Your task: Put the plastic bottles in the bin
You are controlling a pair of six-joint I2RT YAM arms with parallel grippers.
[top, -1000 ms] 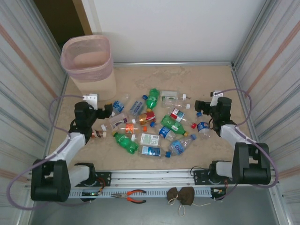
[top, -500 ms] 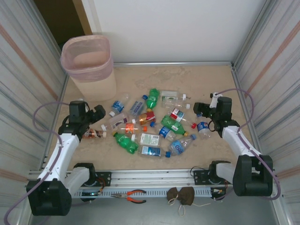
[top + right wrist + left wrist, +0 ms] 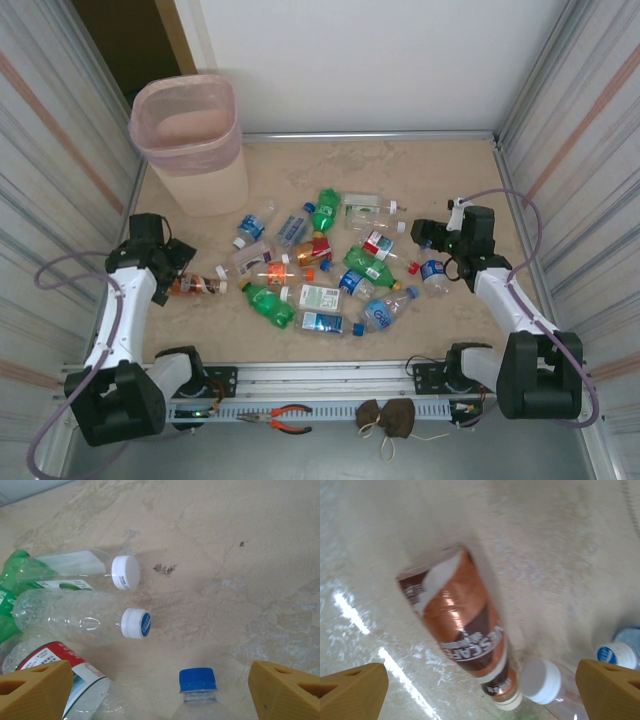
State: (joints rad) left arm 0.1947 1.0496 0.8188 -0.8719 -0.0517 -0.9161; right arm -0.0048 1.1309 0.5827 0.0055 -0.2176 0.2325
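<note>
Swung out toward nine o'clock, the left tool (image 3: 178, 268) hung agape over the brown-labelled bottle (image 3: 460, 630), seemingly lined up to pinch it; the right tool (image 3: 428, 238) gaped too.

The top camera looks steeply down from high behind the near edge, taking in the whole worktop (image 3: 420, 180). The left wrist camera hangs close over it, facing down on a brown-labelled bottle (image 3: 462, 635), which the top view shows at the left edge of the heap of bottles (image 3: 268, 303). The right wrist camera, equally near, faces a blue-capped bottle (image 3: 198, 685) at the heap's right edge
</note>
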